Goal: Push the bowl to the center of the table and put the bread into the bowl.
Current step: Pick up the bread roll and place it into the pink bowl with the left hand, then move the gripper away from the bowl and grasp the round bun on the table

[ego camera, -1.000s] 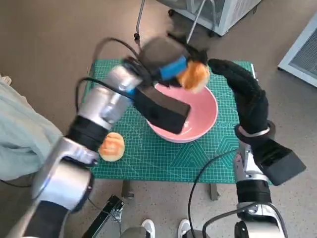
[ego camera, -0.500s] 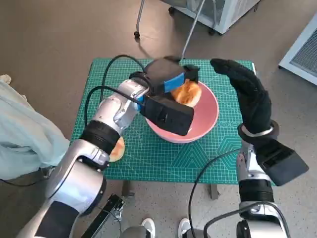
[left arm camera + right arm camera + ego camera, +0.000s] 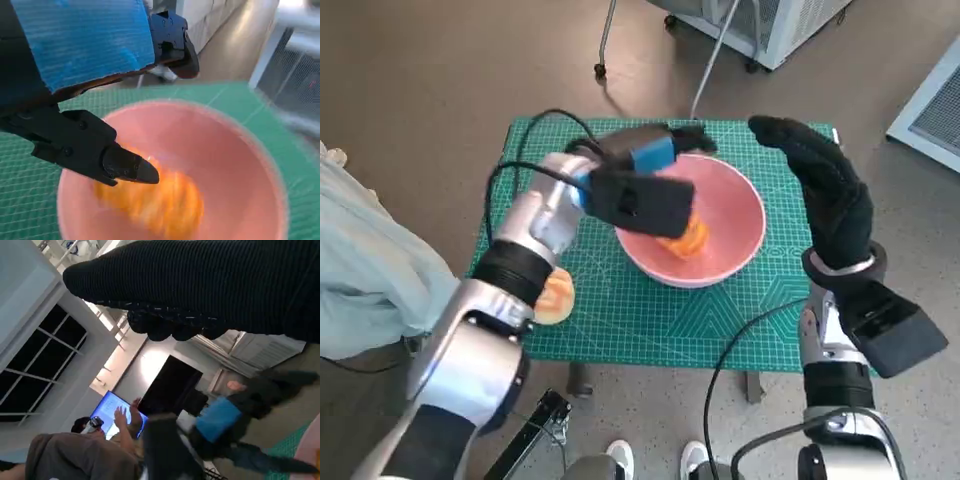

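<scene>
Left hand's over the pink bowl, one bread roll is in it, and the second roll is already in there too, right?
Not quite. The left hand is over the pink bowl with one bread roll inside, but the head view shows the second roll on the green mat, outside the bowl.

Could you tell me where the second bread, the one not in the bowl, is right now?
In the head view, the second bread lies on the green mat near the table's front left, partly hidden under the left forearm, left of and apart from the pink bowl.
</scene>
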{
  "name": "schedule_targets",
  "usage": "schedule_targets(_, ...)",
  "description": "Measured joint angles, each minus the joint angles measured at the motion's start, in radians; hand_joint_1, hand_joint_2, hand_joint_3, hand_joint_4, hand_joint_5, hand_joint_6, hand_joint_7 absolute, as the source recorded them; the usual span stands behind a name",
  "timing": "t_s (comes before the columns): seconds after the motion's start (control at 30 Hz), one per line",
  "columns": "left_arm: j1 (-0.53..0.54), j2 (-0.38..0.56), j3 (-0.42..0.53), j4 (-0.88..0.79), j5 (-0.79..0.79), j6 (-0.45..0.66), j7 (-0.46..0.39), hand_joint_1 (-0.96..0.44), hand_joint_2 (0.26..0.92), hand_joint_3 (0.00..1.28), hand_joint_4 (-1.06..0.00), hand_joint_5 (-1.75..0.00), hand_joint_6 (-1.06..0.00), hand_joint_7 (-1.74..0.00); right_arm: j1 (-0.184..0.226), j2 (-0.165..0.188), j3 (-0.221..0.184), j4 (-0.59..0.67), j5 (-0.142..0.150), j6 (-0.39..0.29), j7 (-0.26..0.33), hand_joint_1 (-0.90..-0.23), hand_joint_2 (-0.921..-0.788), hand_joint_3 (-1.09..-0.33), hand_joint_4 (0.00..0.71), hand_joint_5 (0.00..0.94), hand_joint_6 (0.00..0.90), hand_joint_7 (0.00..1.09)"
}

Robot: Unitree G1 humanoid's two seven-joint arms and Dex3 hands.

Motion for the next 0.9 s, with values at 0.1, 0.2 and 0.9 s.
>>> schedule_targets(0.1, 0.014, 0.035, 0.046, -0.083, -0.047, 0.014, -0.028, -0.20, 0.767, 0.08, -0.04, -0.02, -0.06, -0.52, 0.000, 0.003, 0.001, 0.000, 0.000, 0.001, -0.001, -0.719, -0.921, -0.781, 0.230, 0.008, -0.001, 0.83)
schedule_targets(0.2, 0.045, 0.070, 0.090, -0.201, -0.096, 0.043, -0.069, -0.21, 0.787, 0.05, -0.06, -0.01, -0.12, -0.40, 0.000, 0.005, 0.001, 0.000, -0.001, 0.003, -0.002, -0.714, -0.921, -0.783, 0.230, 0.008, -0.001, 0.83)
schedule_targets(0.9, 0.518, 0.406, 0.327, -0.999, -0.269, 0.272, -0.306, -0.16, 0.815, 0.00, -0.11, 0.00, -0.28, -0.13, -0.003, 0.025, 0.015, -0.027, -0.003, 0.032, -0.008, -0.716, -0.921, -0.791, 0.236, 0.013, -0.001, 0.83)
